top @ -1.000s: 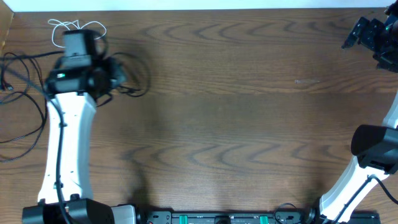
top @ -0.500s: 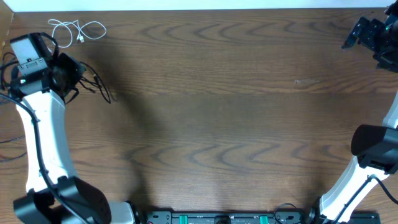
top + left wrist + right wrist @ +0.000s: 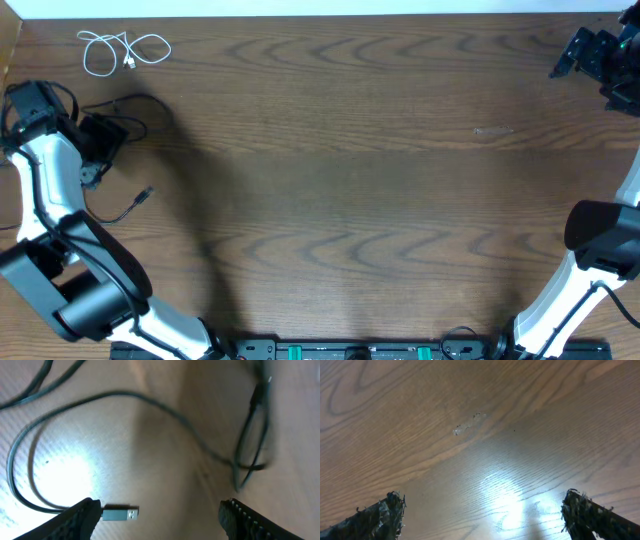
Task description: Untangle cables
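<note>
A short white cable lies coiled at the table's back left, apart from the rest. Black cables loop around my left gripper at the far left edge; one ends in a plug lying loose on the wood. In the left wrist view my left gripper is open over the table. A silver USB plug lies just inside the left finger, and nothing is pinched. A black cable curves left and another black strand hangs blurred at right. My right gripper is open over bare wood.
The right arm stands at the table's right side, its gripper at the back right corner. More black leads trail off the left edge. A small pale scuff marks the wood.
My left arm has swung from the back left towards the far left edge, dragging the black cables with it. Its jaws have opened and a black plug now lies on the table.
</note>
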